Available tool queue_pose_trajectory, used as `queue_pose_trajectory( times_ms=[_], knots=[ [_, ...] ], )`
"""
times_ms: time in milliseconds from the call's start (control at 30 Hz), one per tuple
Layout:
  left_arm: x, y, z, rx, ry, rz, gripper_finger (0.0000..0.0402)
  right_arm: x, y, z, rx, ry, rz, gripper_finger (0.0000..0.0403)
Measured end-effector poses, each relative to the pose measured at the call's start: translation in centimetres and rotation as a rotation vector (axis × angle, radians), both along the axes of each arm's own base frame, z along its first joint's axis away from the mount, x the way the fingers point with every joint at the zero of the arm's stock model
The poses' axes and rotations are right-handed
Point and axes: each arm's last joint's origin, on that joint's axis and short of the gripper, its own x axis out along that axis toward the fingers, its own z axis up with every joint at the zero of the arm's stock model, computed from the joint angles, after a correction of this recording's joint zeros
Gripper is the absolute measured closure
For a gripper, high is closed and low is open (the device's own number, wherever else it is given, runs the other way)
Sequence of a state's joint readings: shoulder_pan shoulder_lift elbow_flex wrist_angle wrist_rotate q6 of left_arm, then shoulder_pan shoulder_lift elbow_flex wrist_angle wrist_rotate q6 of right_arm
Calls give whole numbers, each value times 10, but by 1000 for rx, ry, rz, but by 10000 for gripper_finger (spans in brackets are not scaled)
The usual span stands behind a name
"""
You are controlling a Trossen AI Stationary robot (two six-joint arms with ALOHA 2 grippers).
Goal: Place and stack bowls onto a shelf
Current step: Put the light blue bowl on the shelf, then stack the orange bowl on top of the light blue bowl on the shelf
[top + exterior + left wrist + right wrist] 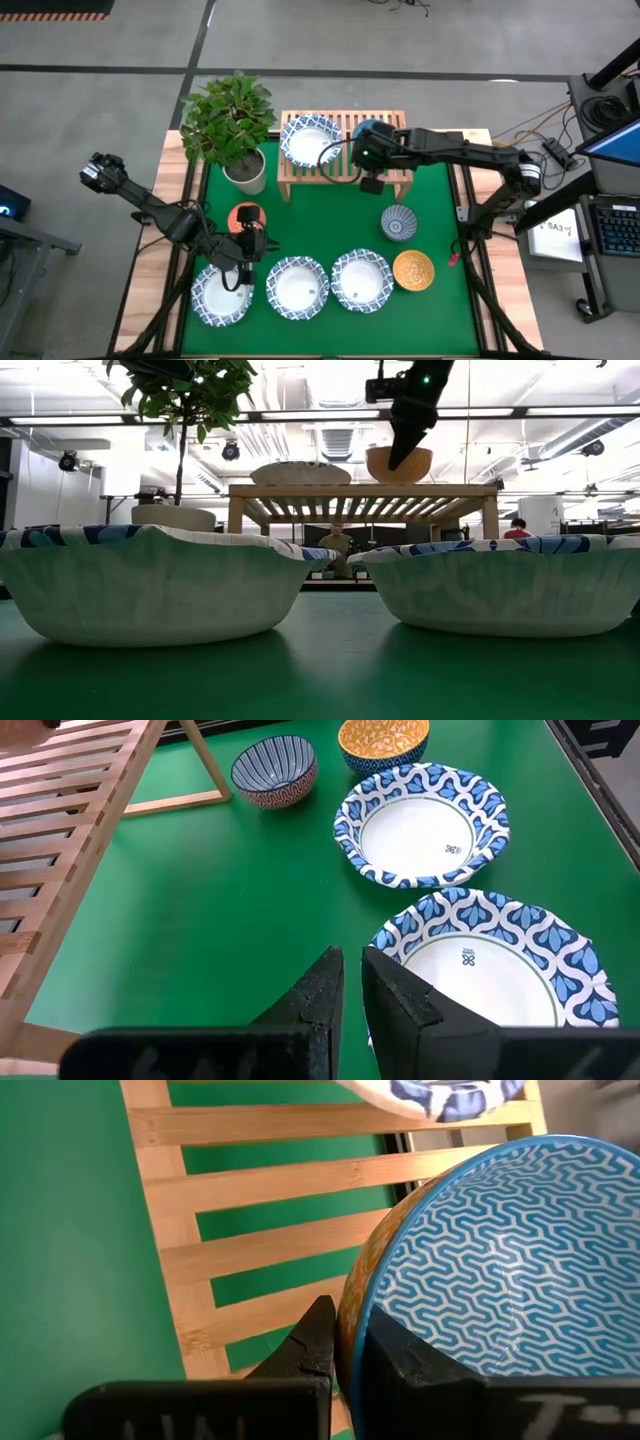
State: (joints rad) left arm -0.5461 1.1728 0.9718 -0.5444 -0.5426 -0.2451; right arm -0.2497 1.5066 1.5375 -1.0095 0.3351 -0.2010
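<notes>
The shelf [340, 122] stands at the table's far edge; one wide white bowl [310, 140] sits on its left part. My right gripper [369, 143] reaches over the shelf, shut on the light blue bowl [374, 129]. Three white bowls [297, 287] line the near edge, with the golden yellow bowl [413, 270] and the dark blue-grey patterned bowl [398, 222] to their right. The orange-red bowl [246, 215] sits on the mat just beyond my left gripper [250, 255]. My left gripper [350, 982] hovers shut over the mat beside a white bowl [490, 965]. My right gripper [350, 1342] pinches the light blue bowl's rim [365, 1295], one finger [395, 1365] inside on the patterned surface and one finger [318, 1342] outside on the tan wall. The fingers come from above. In the low view the bowl [400, 464] sits upright at the shelf's top [360, 490].
A potted plant [240, 130] in a white pot stands left of the shelf at the far left corner. Green mat [320, 225] lies bare in the middle of the table. Wooden strips border the mat on both sides. People show in the room behind.
</notes>
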Motion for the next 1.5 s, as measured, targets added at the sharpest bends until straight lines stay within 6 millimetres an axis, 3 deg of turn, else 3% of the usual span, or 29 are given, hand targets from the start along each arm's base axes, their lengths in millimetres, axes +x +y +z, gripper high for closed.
queue_pose_trajectory(
  times_ms=[267,600,1067,1500],
  knots=[
    [0,0,0,1,1,0,379,6,-3,-8,-2,31,11,390],
    [0,0,0,1,2,0,379,8,-22,-18,-6,75,-18,388],
    [0,0,0,1,1,1,379,5,-30,-17,-11,65,-33,307],
    [2,-1,-4,7,15,2,379,7,-30,7,-21,-22,-45,300]
  ],
)
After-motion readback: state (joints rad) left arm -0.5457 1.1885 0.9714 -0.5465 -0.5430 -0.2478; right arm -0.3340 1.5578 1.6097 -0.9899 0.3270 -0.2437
